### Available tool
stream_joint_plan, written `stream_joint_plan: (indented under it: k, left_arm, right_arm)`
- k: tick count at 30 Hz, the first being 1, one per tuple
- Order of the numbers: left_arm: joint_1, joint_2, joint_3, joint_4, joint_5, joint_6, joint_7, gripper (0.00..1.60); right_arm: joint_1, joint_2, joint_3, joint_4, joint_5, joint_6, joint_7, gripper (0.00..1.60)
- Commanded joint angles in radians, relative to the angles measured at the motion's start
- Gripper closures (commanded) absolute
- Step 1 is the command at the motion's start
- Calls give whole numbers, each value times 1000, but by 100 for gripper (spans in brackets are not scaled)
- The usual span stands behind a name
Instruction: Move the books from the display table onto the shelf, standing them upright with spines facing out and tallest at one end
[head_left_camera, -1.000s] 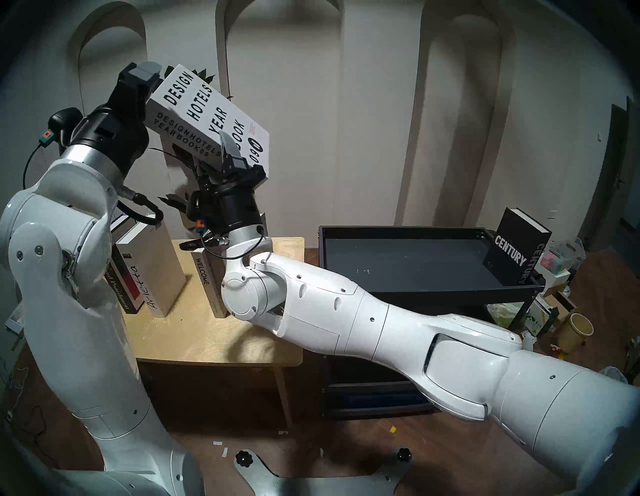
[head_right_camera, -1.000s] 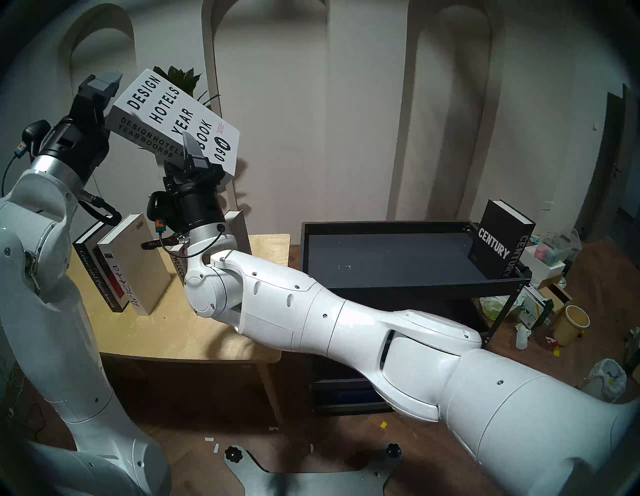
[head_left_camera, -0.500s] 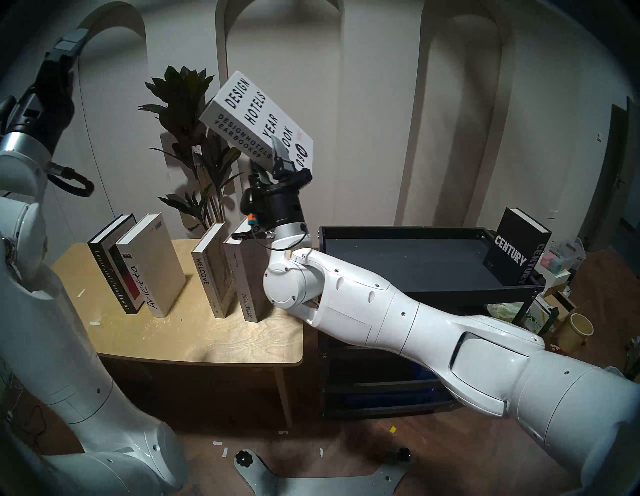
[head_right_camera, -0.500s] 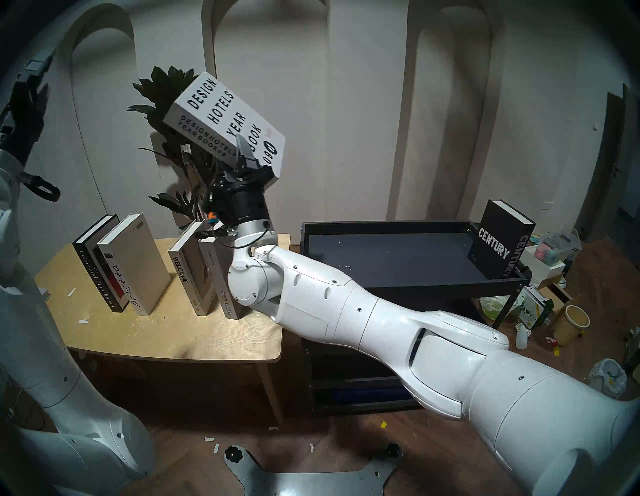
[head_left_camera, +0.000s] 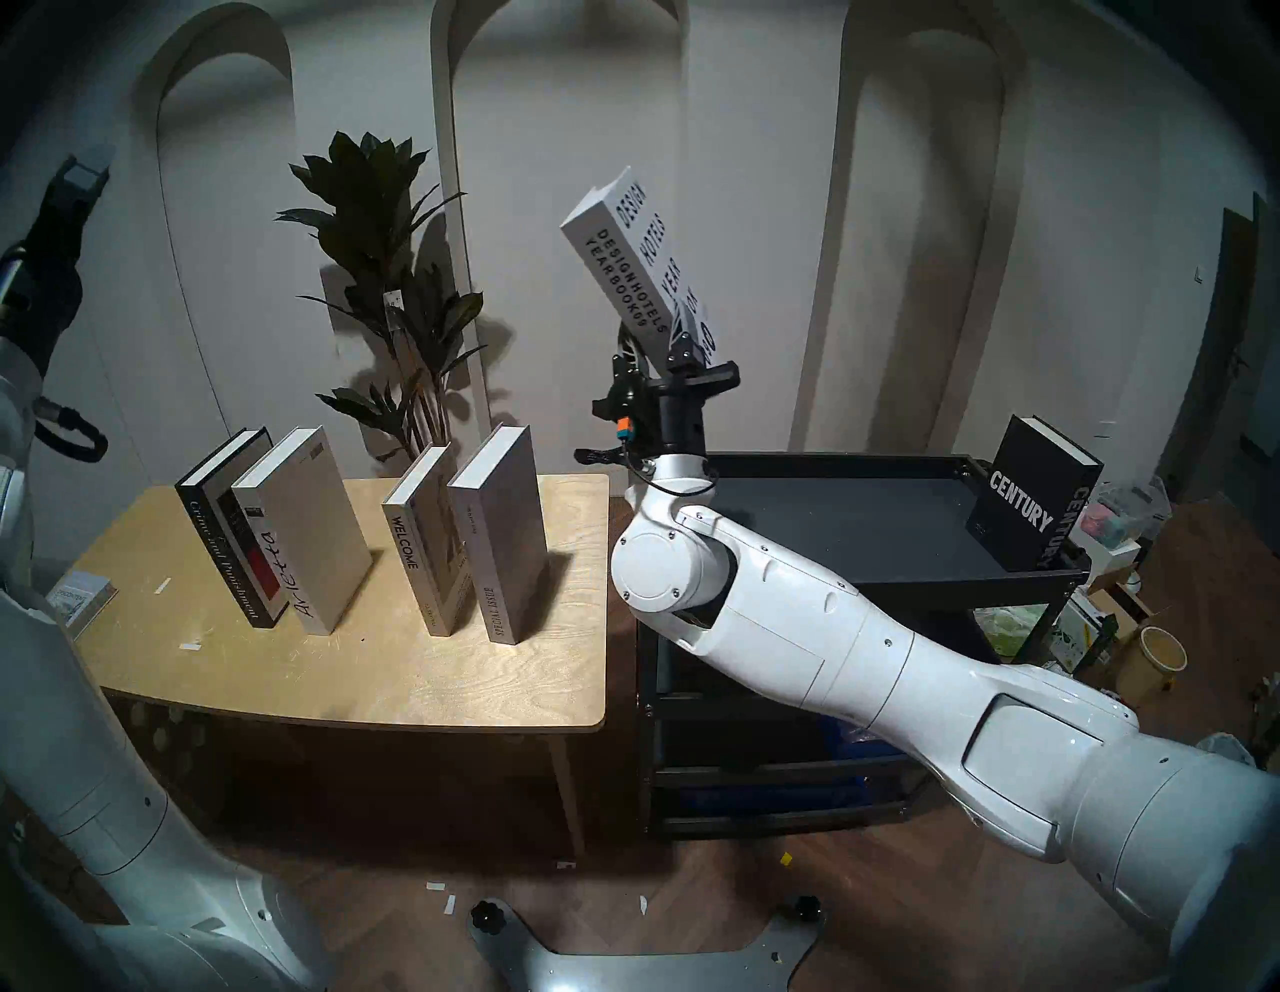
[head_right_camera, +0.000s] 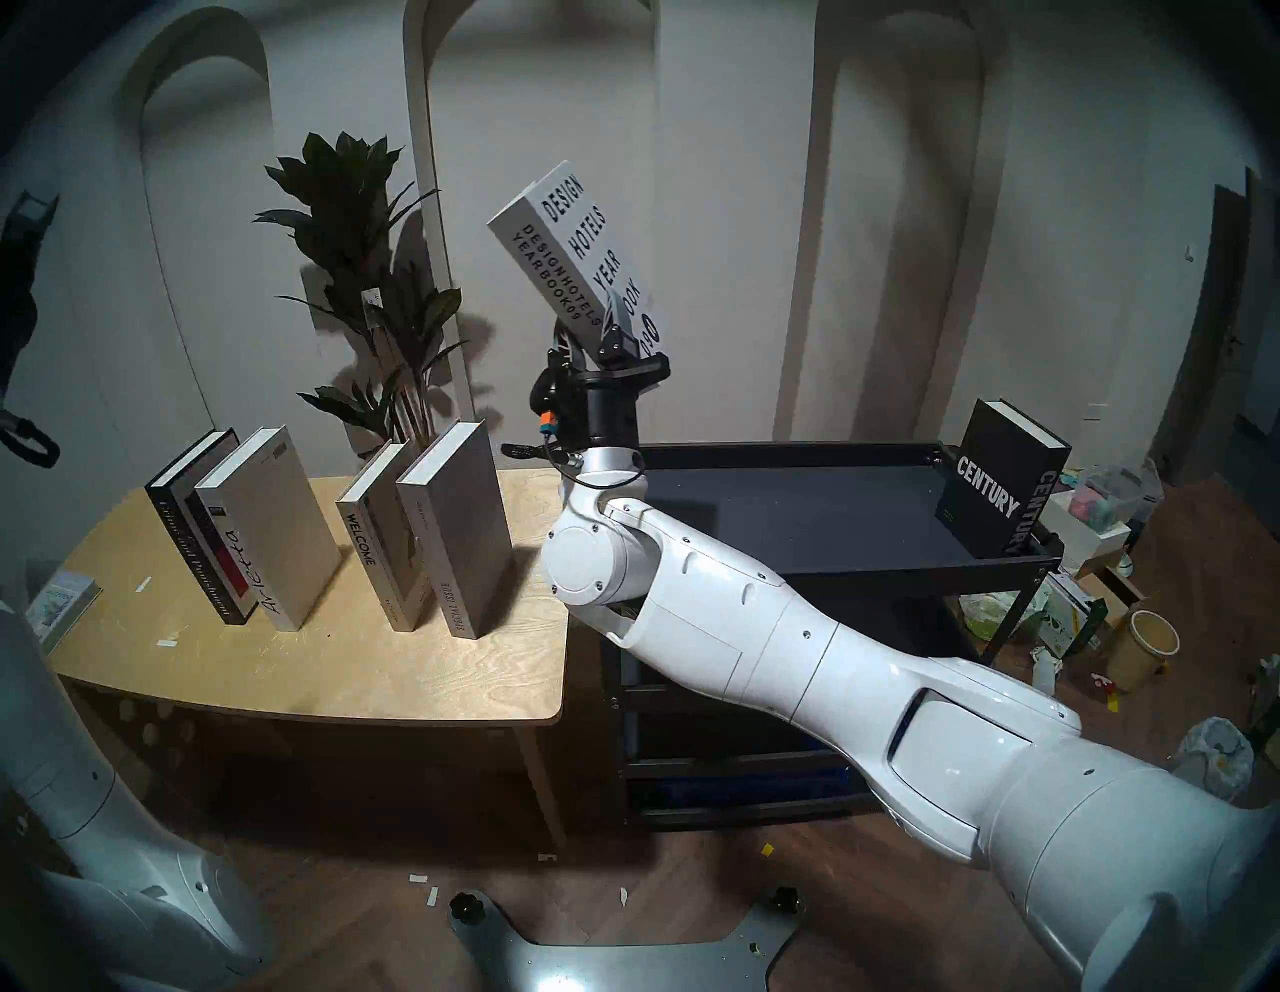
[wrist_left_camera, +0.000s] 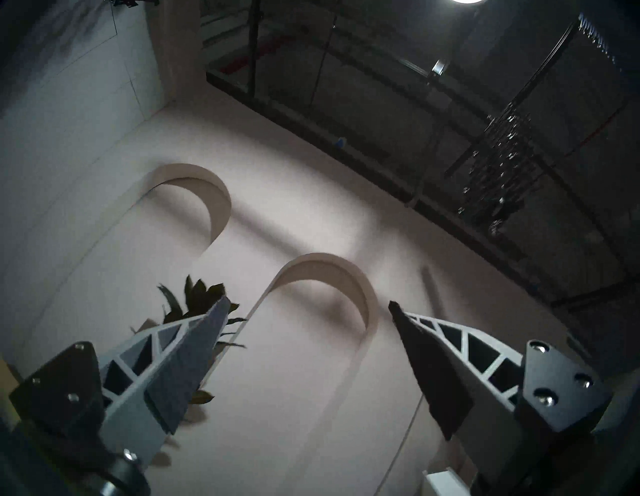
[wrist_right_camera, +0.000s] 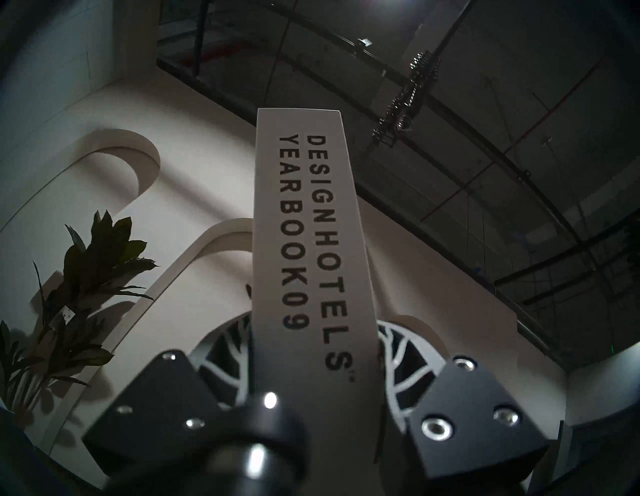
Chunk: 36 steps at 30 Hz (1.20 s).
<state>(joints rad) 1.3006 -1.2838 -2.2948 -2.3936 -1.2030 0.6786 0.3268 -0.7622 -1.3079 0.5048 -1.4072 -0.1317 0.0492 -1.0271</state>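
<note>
White Designhotels yearbook (head_left_camera: 634, 270) sticks up out of the right gripper (head_left_camera: 682, 339) clamping it, arm raised; left gripper (wrist_left_camera: 308, 308) spread empty, half cropped.

The left hand (wrist_left_camera: 308, 304) points up at a pale wall (wrist_left_camera: 294, 214) with arched niches, fingers (wrist_left_camera: 187, 363) spread wide and empty; plant leaves (wrist_left_camera: 197, 294) show behind one finger
</note>
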Motion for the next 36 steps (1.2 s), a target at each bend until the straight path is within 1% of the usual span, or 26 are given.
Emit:
stream_joint_plan:
  k: [1,5,9,21,26,36]
  left_arm:
    - [85,20,-15,21,38,39,-30,0]
    - [115,24,-20,39,56,60,-39,0]
    - [148,27,-27,59,77,80,-49,0]
    - [213,36,-38,106,124,119,-72,0]
    - [238,41,-42,121,143,132,-84,0]
    - [290,51,-44,137,181,153,-112,0]
  right_arm:
    - [-29,57,53,-114,54,-48,-14,160]
    - [-52,94,79,-151,94,-64,-16,160]
    - [-83,144,111,-182,143,-80,-19,160]
    - [-143,275,222,-228,283,-129,-22,160]
    - [-176,337,266,-228,344,-145,-19,160]
    - [-252,437,327,-210,476,-173,8,160]
